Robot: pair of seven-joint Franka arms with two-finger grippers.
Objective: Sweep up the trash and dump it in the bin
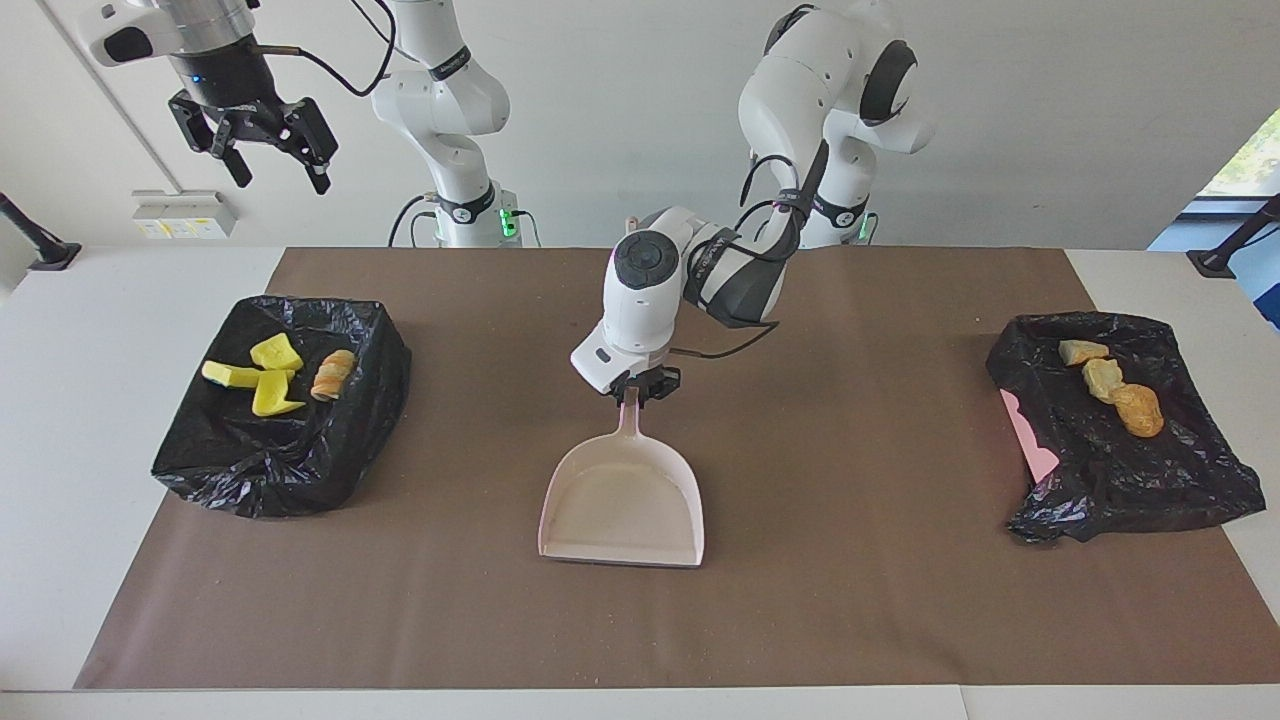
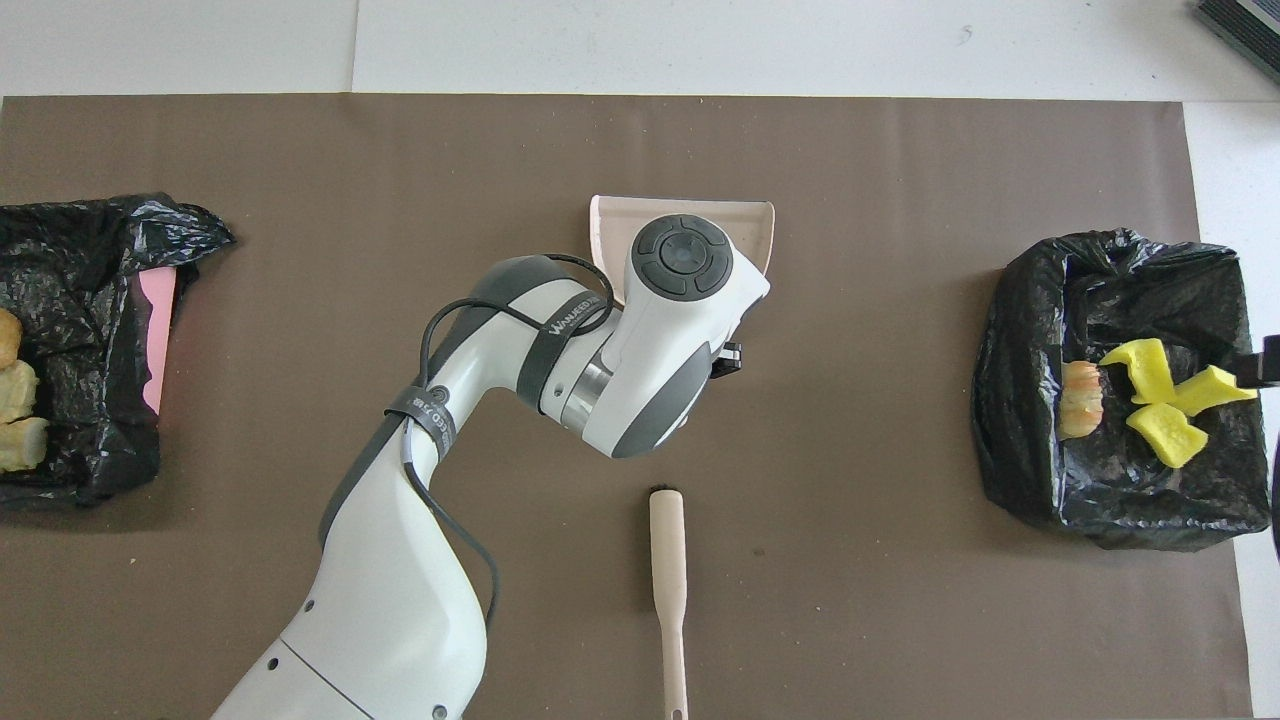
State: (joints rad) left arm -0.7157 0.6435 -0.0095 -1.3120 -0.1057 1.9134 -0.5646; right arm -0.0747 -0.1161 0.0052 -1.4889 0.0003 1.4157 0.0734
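Observation:
My left gripper (image 1: 632, 388) is shut on the handle of a pale pink dustpan (image 1: 622, 500), whose pan is empty and lies flat at the middle of the brown mat. From overhead the arm covers most of the dustpan (image 2: 760, 225). The trash lies in two bins lined with black bags. Yellow chunks (image 1: 262, 375) and a striped piece (image 1: 333, 373) are in the bin (image 1: 280, 450) at the right arm's end. Beige lumps and a brown nugget (image 1: 1138, 410) are in the bin (image 1: 1130, 480) at the left arm's end. My right gripper (image 1: 262, 150) hangs open and empty, high above its end of the table.
A small brush (image 2: 667, 560) with a pale handle lies on the mat nearer to the robots than the dustpan. The brown mat (image 1: 860, 600) covers most of the white table. A pink edge (image 1: 1030, 440) shows under the bag at the left arm's end.

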